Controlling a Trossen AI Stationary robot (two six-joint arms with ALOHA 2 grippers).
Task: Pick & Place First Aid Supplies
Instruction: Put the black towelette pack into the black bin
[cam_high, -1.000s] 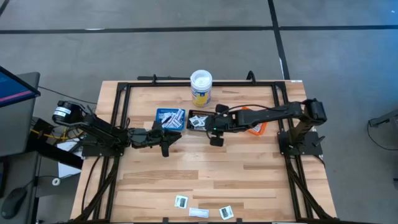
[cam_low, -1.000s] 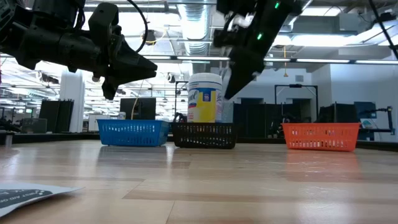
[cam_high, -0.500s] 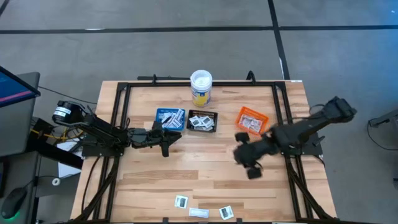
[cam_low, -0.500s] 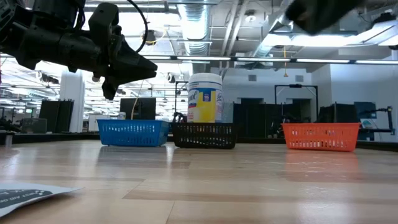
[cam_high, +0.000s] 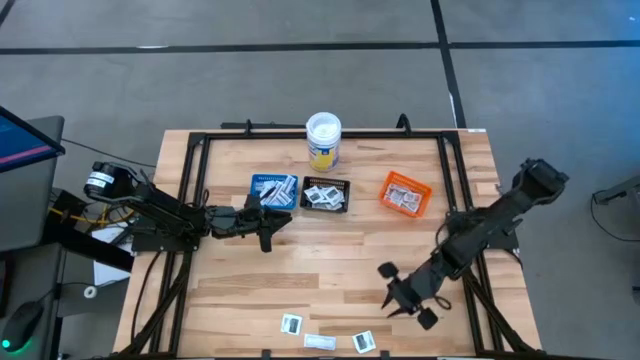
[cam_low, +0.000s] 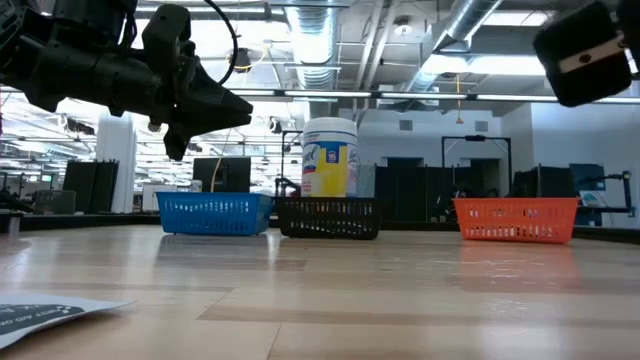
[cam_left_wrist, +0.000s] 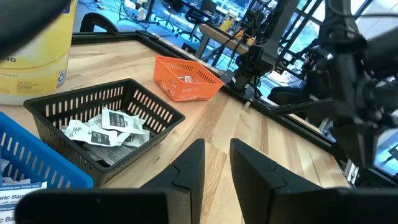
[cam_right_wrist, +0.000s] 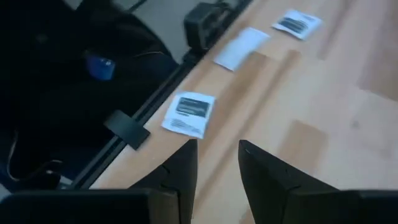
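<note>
Loose packets: three small flat paper packets lie on the wooden table (cam_high: 330, 265) along its near edge. One squarish white packet with a dark mark (cam_high: 291, 323), one plain narrow white strip (cam_high: 320, 341), and a second squarish white packet with a dark printed block (cam_high: 364, 341). They sit near each other in a row, not touching.

Same packets up close: in the right wrist view, a square packet (cam_right_wrist: 189, 114) with dark print lies just beside the table's edge rail, the white strip (cam_right_wrist: 242, 47) farther along, and another printed square (cam_right_wrist: 297, 24) beyond it.

Black tray (cam_high: 326, 195): holds a loose heap of squarish white packets with dark marks (cam_left_wrist: 106, 127).

Blue tray (cam_high: 273, 189): holds narrow white-and-blue strips, just beside the black tray.

Orange tray (cam_high: 405, 194): holds a few white packets with red marks, apart from the other two.

Tub (cam_high: 323, 141): white lid, yellow label, upright behind the trays.

Right gripper (cam_high: 403, 297): above the table near the loose packets, fingers a narrow gap apart, holding nothing.

Left gripper (cam_high: 268, 224): in the air just in front of the blue tray, fingers a narrow gap apart, empty.
</note>
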